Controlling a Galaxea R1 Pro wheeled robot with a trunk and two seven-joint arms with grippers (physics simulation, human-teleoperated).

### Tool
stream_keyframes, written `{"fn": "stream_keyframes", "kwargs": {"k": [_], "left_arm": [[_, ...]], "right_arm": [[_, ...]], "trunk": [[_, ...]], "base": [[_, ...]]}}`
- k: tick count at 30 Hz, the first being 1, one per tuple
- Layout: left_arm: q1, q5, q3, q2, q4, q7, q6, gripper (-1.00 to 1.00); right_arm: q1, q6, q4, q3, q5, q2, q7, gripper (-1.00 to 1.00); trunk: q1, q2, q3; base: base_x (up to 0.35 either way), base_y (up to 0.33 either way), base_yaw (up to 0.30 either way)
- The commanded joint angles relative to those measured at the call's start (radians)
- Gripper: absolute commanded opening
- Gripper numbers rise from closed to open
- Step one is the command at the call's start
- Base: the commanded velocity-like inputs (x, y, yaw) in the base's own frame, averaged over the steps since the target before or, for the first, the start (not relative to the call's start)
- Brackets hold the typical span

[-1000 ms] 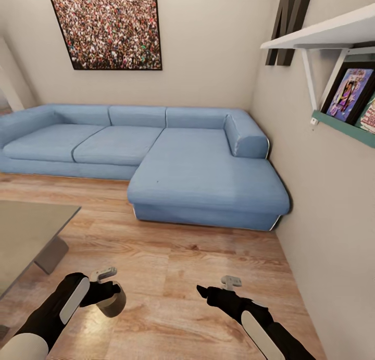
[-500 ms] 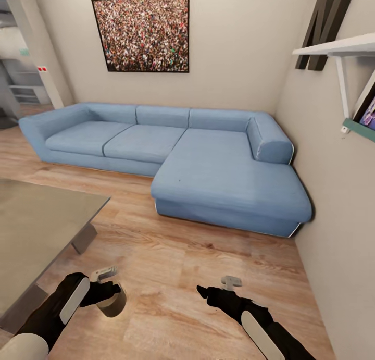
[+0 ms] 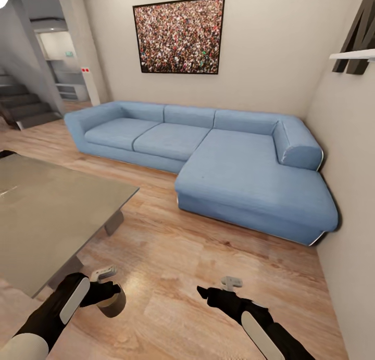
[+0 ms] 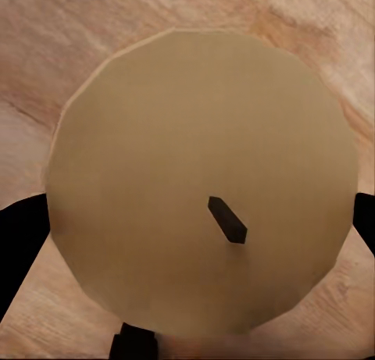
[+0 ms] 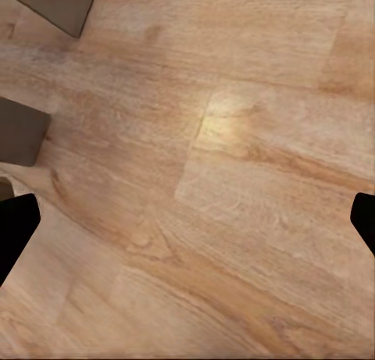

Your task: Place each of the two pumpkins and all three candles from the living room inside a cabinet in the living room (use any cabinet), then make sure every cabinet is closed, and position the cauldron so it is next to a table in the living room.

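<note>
A tan candle hangs low over the wooden floor, with my left gripper shut on it. In the left wrist view the candle's round top with its dark wick sits between my black fingers. My right gripper is open and holds nothing, over bare floorboards. The grey glossy table stands at the left, just ahead of my left arm. The pumpkins, the cabinet and the cauldron are out of view.
A blue corner sofa fills the back and right of the room under a framed picture. A wall runs along the right with a white shelf. Stairs rise at the far left. Open floor lies between table and sofa.
The camera has turned left, so the sofa and picture slid right, more of the table and the stairs came into view. Both arms keep their pose, the candle still held.
</note>
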Motion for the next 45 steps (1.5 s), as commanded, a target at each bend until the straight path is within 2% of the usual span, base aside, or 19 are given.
{"fn": "stream_keyframes", "kwargs": {"k": [1, 30, 45], "left_arm": [[-0.001, 0.011, -0.004, 0.001, -0.001, 0.011, 0.002, -1.0], [-0.001, 0.012, -0.004, 0.001, 0.0, 0.009, -0.006, -1.0], [-0.001, 0.013, -0.004, 0.001, 0.0, 0.009, -0.006, -1.0]], "right_arm": [[-0.001, 0.002, -0.002, 0.002, -0.007, -0.001, -0.005, 1.0], [-0.001, 0.002, 0.007, 0.002, -0.007, 0.0, -0.005, 1.0], [-0.001, 0.002, 0.007, 0.002, -0.007, 0.0, -0.005, 1.0]], "trunk": [[-0.001, 0.0, -0.001], [-0.001, 0.0, -0.001], [-0.001, 0.0, -0.001]], "base": [[-0.235, 0.0, 0.289], [-0.082, 0.0, 0.289], [-0.007, 0.0, 0.29]]}}
